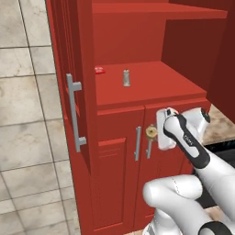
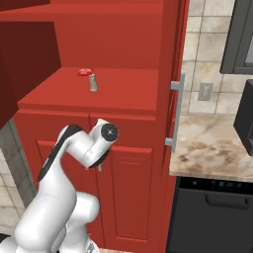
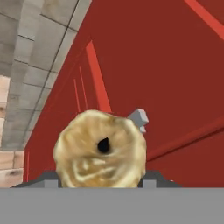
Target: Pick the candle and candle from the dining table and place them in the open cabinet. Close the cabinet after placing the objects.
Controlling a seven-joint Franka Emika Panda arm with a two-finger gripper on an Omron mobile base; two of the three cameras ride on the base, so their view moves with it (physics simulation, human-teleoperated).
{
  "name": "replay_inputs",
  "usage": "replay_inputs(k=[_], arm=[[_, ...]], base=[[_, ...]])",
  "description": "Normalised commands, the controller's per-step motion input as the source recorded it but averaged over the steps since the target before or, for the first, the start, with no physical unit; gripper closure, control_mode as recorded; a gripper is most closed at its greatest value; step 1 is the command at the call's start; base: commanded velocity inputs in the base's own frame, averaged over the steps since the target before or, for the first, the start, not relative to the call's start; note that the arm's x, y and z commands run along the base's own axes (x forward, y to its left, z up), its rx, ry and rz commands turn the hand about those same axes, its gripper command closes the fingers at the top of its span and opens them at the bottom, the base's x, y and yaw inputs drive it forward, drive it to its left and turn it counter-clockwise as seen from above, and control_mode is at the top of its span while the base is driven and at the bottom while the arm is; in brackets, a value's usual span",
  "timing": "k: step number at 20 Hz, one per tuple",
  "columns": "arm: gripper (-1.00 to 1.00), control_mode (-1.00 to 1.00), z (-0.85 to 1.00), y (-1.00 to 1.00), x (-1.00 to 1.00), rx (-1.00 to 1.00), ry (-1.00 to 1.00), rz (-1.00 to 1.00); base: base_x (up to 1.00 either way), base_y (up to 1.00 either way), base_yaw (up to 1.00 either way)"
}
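Jaws grip golden candle [image 3: 99,151]; grey candle [image 1: 126,78] in cabinet [image 1: 151,92].

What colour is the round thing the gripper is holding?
Golden-tan candle, with a dark wick spot at its centre; clearest in the hand view.

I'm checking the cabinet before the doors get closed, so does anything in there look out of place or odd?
One thing: a small flat red item lies on the cabinet's red shelf beside the upright grey candle, and it is no candle. The golden-tan candle is not on the shelf yet; the tool holds it before the lower doors. Nothing looks tipped or damaged.
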Motion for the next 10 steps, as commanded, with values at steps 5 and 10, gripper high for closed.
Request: replay_inputs(k=[5,10], arm=[[1.00,-1.00,0.38,0.00,0.00,0.01,0.03,-0.22],[1.00,-1.00,0.49,0.00,0.02,0.07,0.05,-0.15]], base=[[0.00,0.00,0.00],[0.00,0.00,0.00]])
